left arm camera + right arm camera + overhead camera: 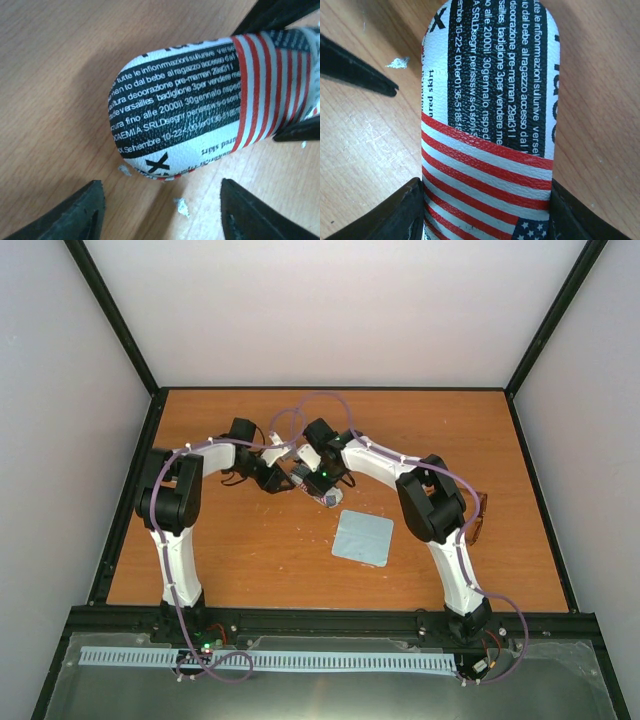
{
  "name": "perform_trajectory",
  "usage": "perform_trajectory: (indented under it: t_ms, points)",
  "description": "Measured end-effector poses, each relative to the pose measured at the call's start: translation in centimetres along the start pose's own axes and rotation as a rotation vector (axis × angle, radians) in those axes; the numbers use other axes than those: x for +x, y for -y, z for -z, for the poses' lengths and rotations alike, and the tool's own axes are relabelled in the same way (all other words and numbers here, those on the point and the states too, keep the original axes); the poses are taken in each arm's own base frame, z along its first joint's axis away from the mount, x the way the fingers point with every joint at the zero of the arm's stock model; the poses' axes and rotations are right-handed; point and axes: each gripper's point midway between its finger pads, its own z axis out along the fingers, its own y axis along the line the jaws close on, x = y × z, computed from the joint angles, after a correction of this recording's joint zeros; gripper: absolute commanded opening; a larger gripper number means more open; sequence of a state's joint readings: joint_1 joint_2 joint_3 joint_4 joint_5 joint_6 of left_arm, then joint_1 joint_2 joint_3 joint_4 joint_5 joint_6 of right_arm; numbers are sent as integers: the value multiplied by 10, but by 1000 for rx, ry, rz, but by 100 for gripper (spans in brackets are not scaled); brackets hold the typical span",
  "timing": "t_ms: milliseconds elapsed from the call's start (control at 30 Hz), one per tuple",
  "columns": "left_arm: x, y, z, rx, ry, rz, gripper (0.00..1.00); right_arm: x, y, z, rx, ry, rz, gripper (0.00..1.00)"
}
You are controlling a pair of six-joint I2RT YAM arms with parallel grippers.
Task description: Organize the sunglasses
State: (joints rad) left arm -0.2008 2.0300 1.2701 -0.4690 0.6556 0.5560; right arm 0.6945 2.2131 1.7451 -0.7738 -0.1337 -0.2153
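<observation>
The flag-patterned case [328,498] lies on the wooden table's middle, closed. My right gripper [486,189] is shut on the case [487,125], one finger pressing each long side at its striped end. My left gripper [161,189] is open, its fingers straddling the table just short of the case's [200,100] rounded printed end, not touching it. In the top view the right gripper is over the case and the left gripper [285,478] is beside its printed end. The sunglasses [482,517], thin and dark brown, lie at the right behind my right arm's elbow, partly hidden.
A light blue square cloth [362,537] lies flat just in front of the case. Small silvery scraps [181,206] lie on the wood by the case. Black frame rails [128,500] edge the table, with white walls behind.
</observation>
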Motion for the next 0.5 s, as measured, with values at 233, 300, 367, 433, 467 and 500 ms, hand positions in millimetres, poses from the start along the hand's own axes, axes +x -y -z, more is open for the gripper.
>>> perform_trajectory:
  t_ms: [233, 300, 367, 433, 467, 500]
  points:
    - [-1, 6, 1, 17, 24, 8, 73, -2, 15, 2, -86, 67, -126, 30]
    - [-2, 8, 1, 32, 33, 14, 73, 2, 27, 5, -119, 87, -187, 30]
    - [-4, 11, 1, 47, 44, 20, 73, 5, 38, 10, -145, 109, -242, 30]
    - [-6, 13, 1, 63, 54, 28, 73, 5, 45, 15, -170, 141, -283, 31]
    - [-8, 15, 1, 72, 61, 32, 73, 5, 45, 18, -183, 151, -294, 31]
    - [-9, 16, 2, 83, 70, 36, 73, 4, 44, 21, -204, 167, -304, 31]
